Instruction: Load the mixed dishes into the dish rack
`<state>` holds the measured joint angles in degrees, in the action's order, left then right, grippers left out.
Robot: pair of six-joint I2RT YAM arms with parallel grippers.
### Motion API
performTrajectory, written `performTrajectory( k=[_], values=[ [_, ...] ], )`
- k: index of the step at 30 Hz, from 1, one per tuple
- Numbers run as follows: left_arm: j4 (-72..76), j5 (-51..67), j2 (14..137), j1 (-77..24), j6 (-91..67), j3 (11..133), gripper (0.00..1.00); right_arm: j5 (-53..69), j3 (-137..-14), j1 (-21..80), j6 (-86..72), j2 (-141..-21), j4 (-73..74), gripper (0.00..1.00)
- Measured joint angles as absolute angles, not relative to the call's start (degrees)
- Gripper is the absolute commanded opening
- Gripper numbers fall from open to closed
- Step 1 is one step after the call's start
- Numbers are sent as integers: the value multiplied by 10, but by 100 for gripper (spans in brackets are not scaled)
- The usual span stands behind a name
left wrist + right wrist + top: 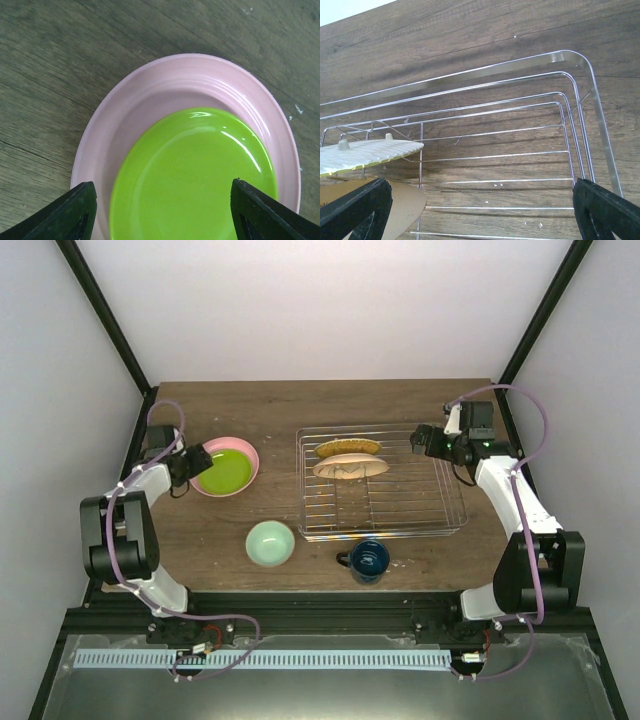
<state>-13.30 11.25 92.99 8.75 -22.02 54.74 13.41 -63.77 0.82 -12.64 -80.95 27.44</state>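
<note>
A: Why is the left claw (pixel 184 468) at the pink plate (pixel 150 95)?
B: Its fingers stand apart on either side of the near rim, gripping nothing; the green plate (pixel 195 175) lies nested in the pink one, so I judge it will take the top one first.
A: And the right claw (pixel 430 440)?
B: Spread wide, empty, above the far right corner of the rack (pixel 440 502); likely out of the way.
A: Count?
B: 4 plates; 2 lean among the tines, the ribbed plate (pixel 348 448) behind the cream plate (pixel 350 468); 2 are stacked on the table (pixel 250 410); 1 bowl (pixel 270 543) and 1 mug (pixel 368 560) wait outside the near edge.
</note>
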Motion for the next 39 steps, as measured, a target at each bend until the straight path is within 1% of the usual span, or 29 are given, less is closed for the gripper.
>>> performTrajectory(
  k=[16, 27, 30, 32, 33, 37, 39],
  values=[
    [-114, 114, 947, 88, -223, 524, 73, 132, -636, 8, -126, -810, 274, 100],
    [-72, 124, 962, 88, -237, 496, 72, 129, -636, 8, -125, -810, 274, 100],
    [-65, 127, 963, 88, -239, 495, 71, 128, -636, 8, -125, -812, 274, 100],
    [-59, 130, 964, 88, -239, 493, 68, 128, -636, 8, -125, -814, 274, 100],
    [-56, 131, 964, 88, -241, 491, 64, 128, -636, 8, -125, -815, 274, 100],
    [-47, 143, 964, 88, -249, 480, 39, 126, -636, 8, -125, -819, 275, 100],
    [-47, 147, 964, 88, -252, 474, 29, 125, -636, 8, -125, -819, 275, 100]
  ],
)
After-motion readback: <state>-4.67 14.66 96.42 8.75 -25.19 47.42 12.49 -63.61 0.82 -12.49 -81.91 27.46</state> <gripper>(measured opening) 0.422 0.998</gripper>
